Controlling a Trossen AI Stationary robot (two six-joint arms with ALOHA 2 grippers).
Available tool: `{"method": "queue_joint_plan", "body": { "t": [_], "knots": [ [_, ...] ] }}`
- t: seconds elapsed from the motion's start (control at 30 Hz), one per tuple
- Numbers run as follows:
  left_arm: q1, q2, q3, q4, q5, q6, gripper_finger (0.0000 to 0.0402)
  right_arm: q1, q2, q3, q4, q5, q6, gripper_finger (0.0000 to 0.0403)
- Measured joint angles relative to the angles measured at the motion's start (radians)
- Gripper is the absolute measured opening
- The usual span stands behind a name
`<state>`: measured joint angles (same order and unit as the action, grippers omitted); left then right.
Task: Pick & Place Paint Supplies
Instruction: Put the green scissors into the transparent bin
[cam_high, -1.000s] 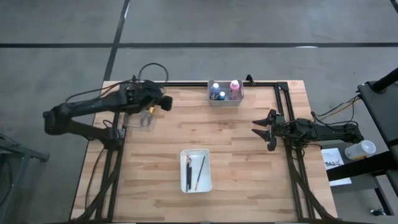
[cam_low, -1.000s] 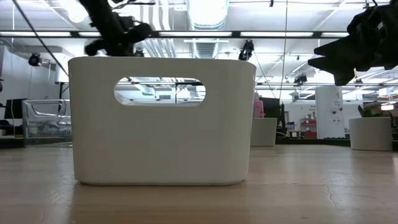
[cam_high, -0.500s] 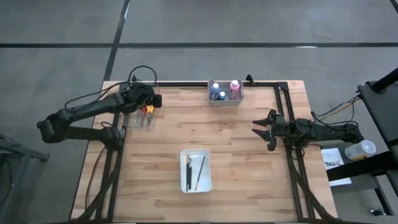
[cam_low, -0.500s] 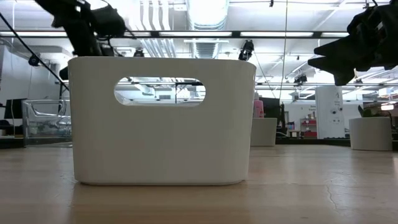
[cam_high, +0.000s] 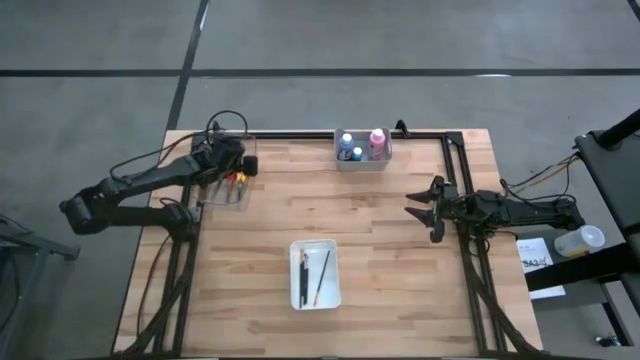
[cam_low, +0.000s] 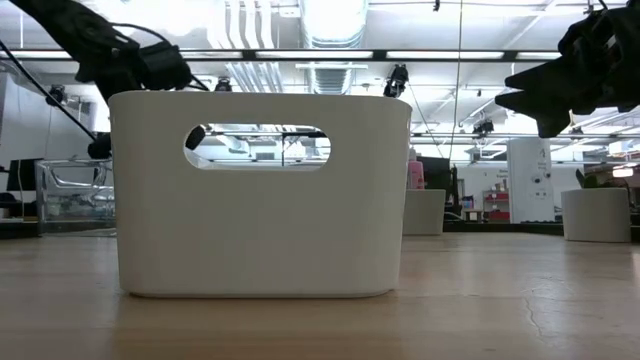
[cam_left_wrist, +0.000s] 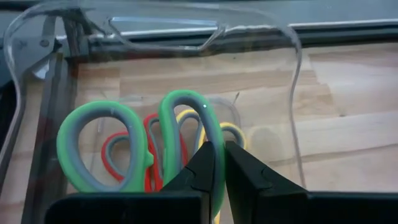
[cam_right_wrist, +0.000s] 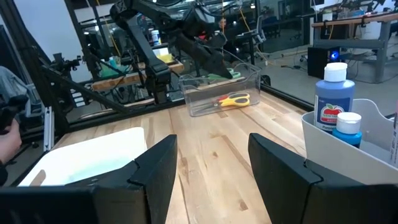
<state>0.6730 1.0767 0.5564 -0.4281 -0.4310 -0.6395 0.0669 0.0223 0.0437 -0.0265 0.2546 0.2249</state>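
My left gripper (cam_high: 240, 168) reaches into a clear bin (cam_high: 222, 192) at the table's far left. Its fingers (cam_left_wrist: 219, 165) are shut at the green-handled scissors (cam_left_wrist: 118, 143). These hang in the bin above the red-handled (cam_left_wrist: 121, 171) and orange-yellow-handled scissors (cam_left_wrist: 231, 129). My right gripper (cam_high: 422, 210) waits open and empty at the table's right side. Pink (cam_high: 377, 139) and blue (cam_high: 346, 142) bottles stand in a small bin (cam_high: 362, 163) at the far middle. Thin brushes (cam_high: 323, 277) lie in a white bin (cam_high: 315, 300) at the near middle. My left gripper pinches the rim of one green handle loop (cam_left_wrist: 210, 134) between its two fingertips, coming down into the bin from above at a slant. The green scissors hang near the clear bin's top, above the other scissors' handles.
The clear bin's wall (cam_left_wrist: 292, 74) curves close around my left fingers. The right wrist view shows the blue bottle (cam_right_wrist: 329, 93) and a short teal-capped one (cam_right_wrist: 348, 127) in their bin. A black frame rail (cam_high: 330, 132) runs along the far edge. Bare wood lies mid-table.
My left gripper has gone toward the table's left edge and down, from beside the clear bin into it, and now rests low over the scissors inside. My right arm has kept still.
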Motion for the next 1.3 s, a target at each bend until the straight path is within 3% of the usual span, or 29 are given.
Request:
{"method": "queue_joint_plan", "body": {
  "t": [0.37, 0.6, 1.3],
  "knots": [
    [0.06, 0.0, 0.0, 0.051, 0.017, 0.028, 0.0025, 0.0, 0.0, 0.0, 0.0, 0.0, 0.0, 0.0193],
    [0.102, 0.01, -0.007, 0.073, 0.079, 0.064, 0.0025, 0.0, 0.0, 0.0, 0.0, 0.0, 0.0, 0.0193],
    [0.102, 0.258, -0.007, 0.153, 0.121, 0.035, 0.0026, 0.0, 0.0, 0.0, 0.0, 0.001, 0.0, 0.0193]
  ]
}}
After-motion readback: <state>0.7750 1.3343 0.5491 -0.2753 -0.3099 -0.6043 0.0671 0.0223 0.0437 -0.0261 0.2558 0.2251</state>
